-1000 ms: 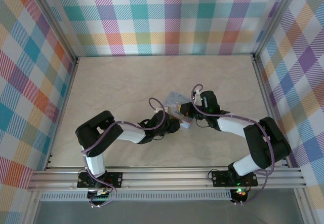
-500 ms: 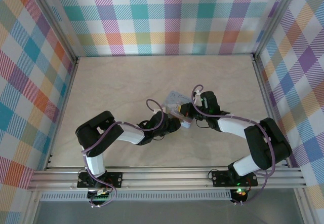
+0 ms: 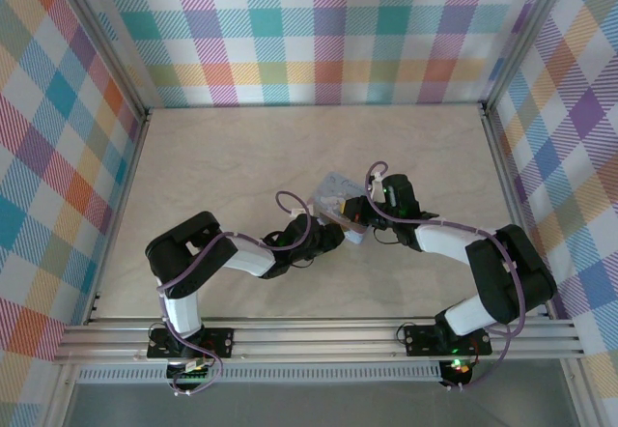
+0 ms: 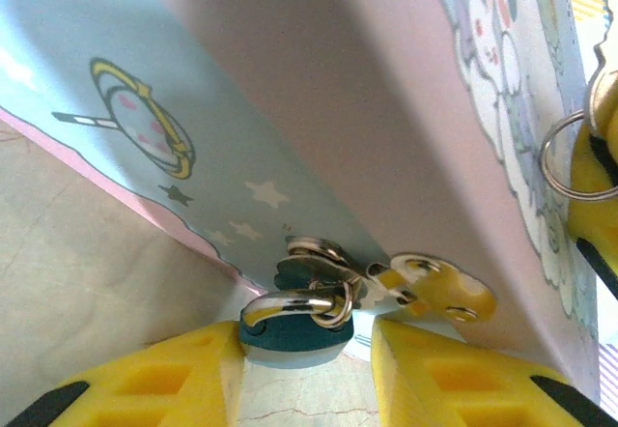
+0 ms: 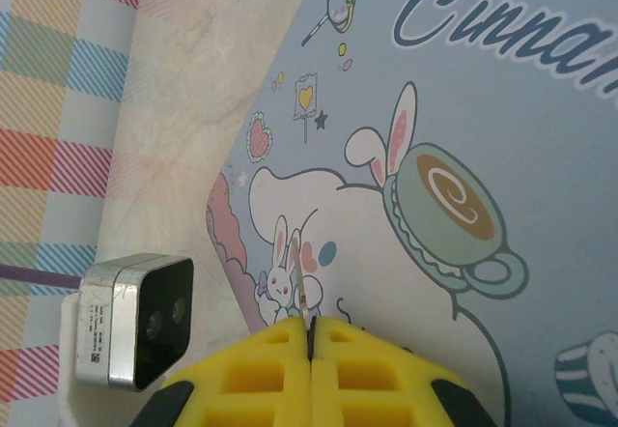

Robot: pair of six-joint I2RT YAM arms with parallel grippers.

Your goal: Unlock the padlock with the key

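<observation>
The padlock [image 4: 294, 328] is a small teal-green block with a silver shackle, hanging from the yellowish latch tab [image 4: 439, 292] of a pale blue cartoon tin [image 4: 319, 108]. My left gripper [image 4: 307, 350] is open around it. Its left finger [image 4: 164, 379] touches the lock's side, while the right finger [image 4: 454, 369] stands clear of it. My right gripper [image 5: 311, 326] is shut on the key [image 5: 302, 297], a thin grey sliver pointing at the tin's lid [image 5: 483, 108]. From above, both grippers [image 3: 340, 229] [image 3: 355, 212] meet at the tin [image 3: 336, 193].
A silver key ring [image 4: 570, 161] hangs by a yellow finger at the right edge of the left wrist view. The left wrist's camera block [image 5: 135, 316] sits close beside the right gripper. Checked walls [image 3: 319, 31] enclose the pale tabletop [image 3: 241, 156].
The left wrist and its cable loop have shifted slightly to the left, and the left jaws have widened a little. The right arm has held still.
</observation>
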